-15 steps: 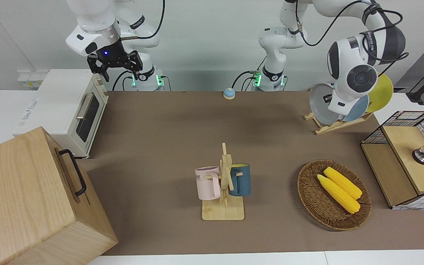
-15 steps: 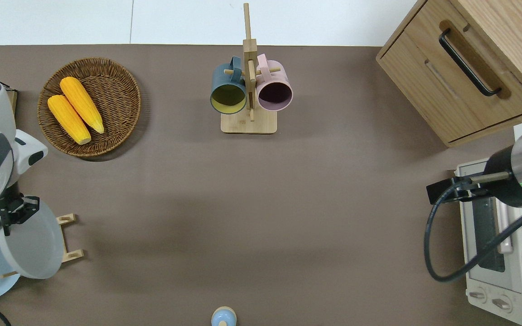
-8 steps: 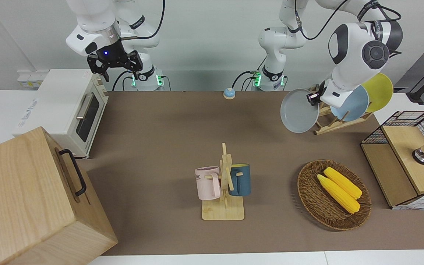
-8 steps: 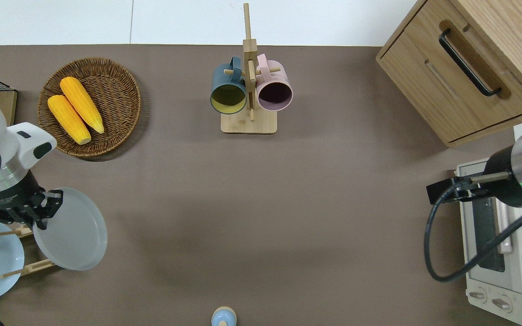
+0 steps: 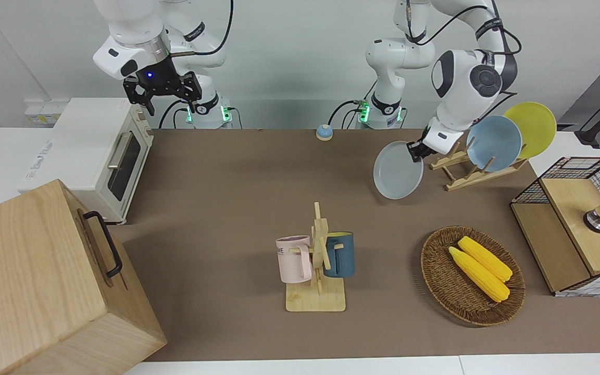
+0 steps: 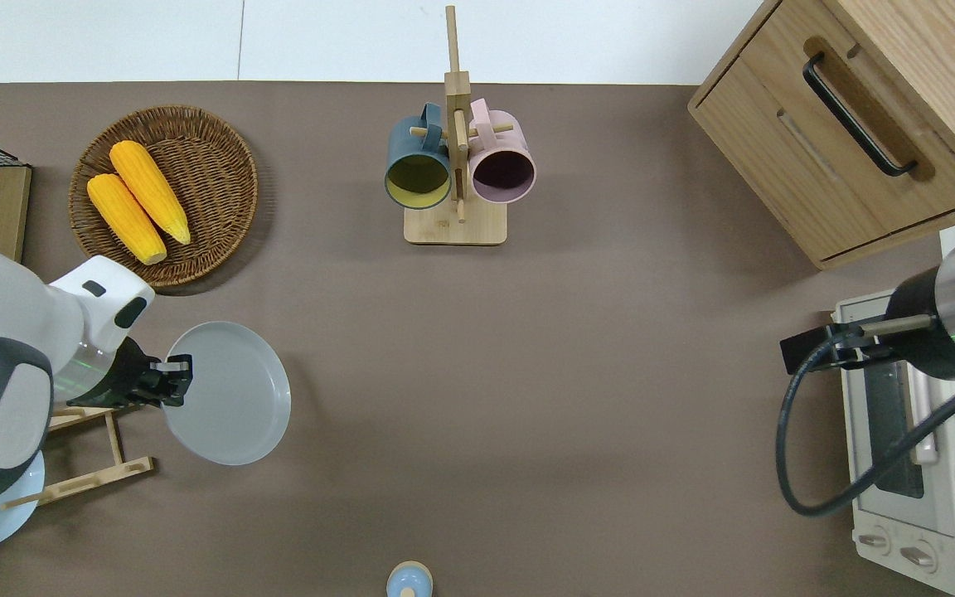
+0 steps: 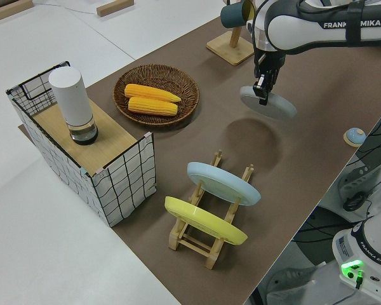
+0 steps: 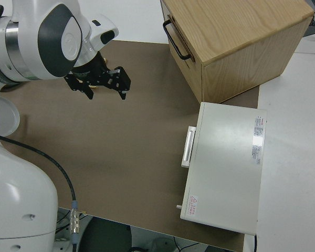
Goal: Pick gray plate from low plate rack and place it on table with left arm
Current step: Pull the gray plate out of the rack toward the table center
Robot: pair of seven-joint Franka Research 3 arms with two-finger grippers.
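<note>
The left gripper [image 6: 169, 383] holds the gray plate [image 6: 229, 405] by its rim, fingers closed on the edge, so that the plate hangs tilted in the air over bare table [image 6: 527, 373]. In the overhead view the plate sits over the matting just beside the low plate rack [image 6: 88, 452], toward the right arm's end from it, and casts a shadow on the table beneath, clear in the left side view. The plate is clear of the rack and does not touch the table.

The low plate rack [image 5: 466, 169] carries two plates leaning in its pegs: a blue plate [image 5: 494, 143] and, next to it toward the left arm's end of the table, a yellow plate [image 5: 532, 129]. Its slots nearest the held plate stand free.

A wicker basket [image 6: 225, 207] with two corn cobs [image 6: 139, 201] lies farther from the robots than the rack. A wooden mug stand [image 6: 455, 224] bears a dark blue mug [image 6: 418, 162] and a pink mug [image 6: 502, 159].

The right gripper [image 5: 162, 88] is parked with its fingers spread.
</note>
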